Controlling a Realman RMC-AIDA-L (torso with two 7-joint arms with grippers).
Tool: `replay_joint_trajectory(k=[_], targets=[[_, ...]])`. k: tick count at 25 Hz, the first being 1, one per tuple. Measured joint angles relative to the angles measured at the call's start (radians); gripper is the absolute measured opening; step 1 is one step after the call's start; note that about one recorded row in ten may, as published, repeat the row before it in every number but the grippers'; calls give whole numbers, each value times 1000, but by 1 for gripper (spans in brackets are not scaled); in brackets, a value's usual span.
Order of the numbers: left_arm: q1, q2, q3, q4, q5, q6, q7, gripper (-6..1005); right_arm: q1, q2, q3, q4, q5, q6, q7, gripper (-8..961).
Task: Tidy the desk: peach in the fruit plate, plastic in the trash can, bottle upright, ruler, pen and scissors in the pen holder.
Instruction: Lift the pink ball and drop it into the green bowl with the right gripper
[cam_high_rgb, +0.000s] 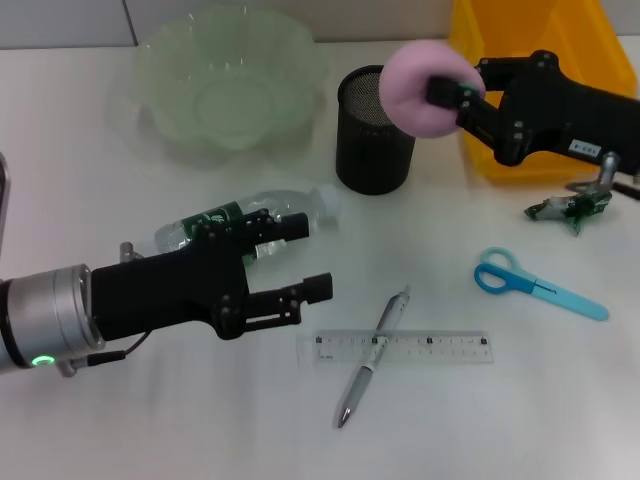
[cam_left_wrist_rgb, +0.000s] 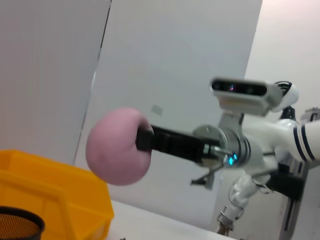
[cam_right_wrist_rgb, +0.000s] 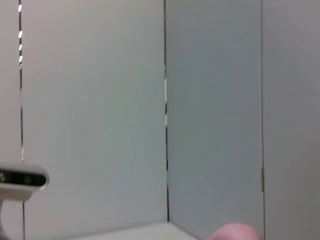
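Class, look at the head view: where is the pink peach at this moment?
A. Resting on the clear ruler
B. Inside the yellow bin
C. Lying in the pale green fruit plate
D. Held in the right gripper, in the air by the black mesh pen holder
D: the right gripper is shut on the pink peach, which hangs beside the black mesh pen holder, short of the pale green fruit plate.

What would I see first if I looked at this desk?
The pink peach stands out first, held up in the air by the right tool, just above the black pen holder near the green plate. Next comes the left tool, open, right beside the bottle lying on its side. The blue scissors, ruler and pen wait on the white desk.
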Motion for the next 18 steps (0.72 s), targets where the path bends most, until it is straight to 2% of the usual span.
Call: replay_joint_trajectory(k=[1, 5, 6, 11, 18], targets=[[4, -1, 0, -1, -9, 1, 6, 770, 0, 0, 1, 78, 50, 4, -50, 104], [14, -1, 0, -11, -34, 0, 26, 770, -1, 1, 1, 175, 110, 10, -126, 104], [27, -1, -1, -30, -82, -7, 62, 770, 0, 2, 2, 224, 127, 14, -169, 104], [55, -1, 0, -73, -158, -36, 168, 770, 8, 8, 2, 279, 131, 63, -222, 104], [53, -1, 8, -89, -158, -56, 191, 770, 13, 9, 2, 307, 151, 70, -249, 111]])
